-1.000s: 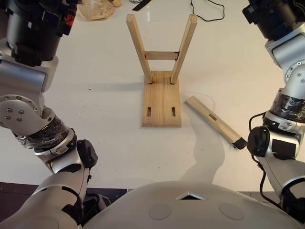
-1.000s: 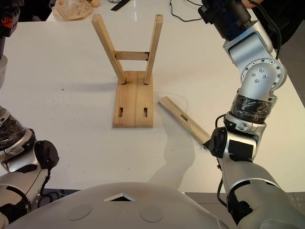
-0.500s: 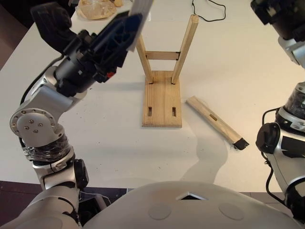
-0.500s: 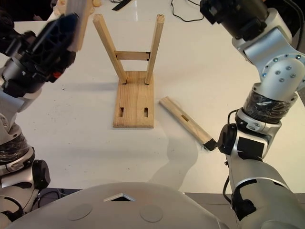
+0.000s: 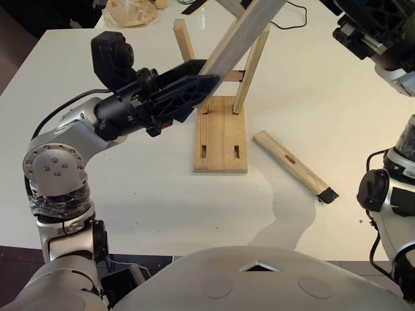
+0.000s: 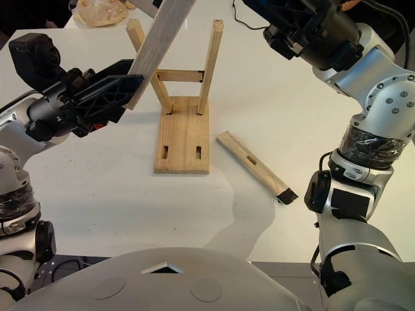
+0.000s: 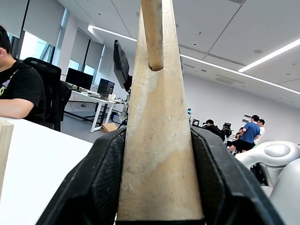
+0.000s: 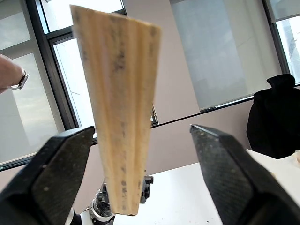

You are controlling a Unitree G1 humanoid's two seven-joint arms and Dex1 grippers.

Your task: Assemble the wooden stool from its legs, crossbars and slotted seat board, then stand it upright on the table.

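**Left fingers (image 7: 108, 178) clamp your slotted leg (image 7: 157, 140) near the standing frame (image 6: 211, 65).**
Swing carelessly and you may topple it; right fingers (image 8: 61, 173) gape wide.

The left arm (image 5: 78, 133) and right arm (image 6: 363, 65) have silver-grey segmented housings. Round joint caps (image 5: 50, 170) carry rings of small screws. Black collars (image 5: 58, 202) are wrapped in clear film. A black cable (image 5: 61, 109) runs outside the left arm. The left gripper (image 7: 158, 133) and right gripper (image 8: 140, 136) are matte black; the left bears a red mark.
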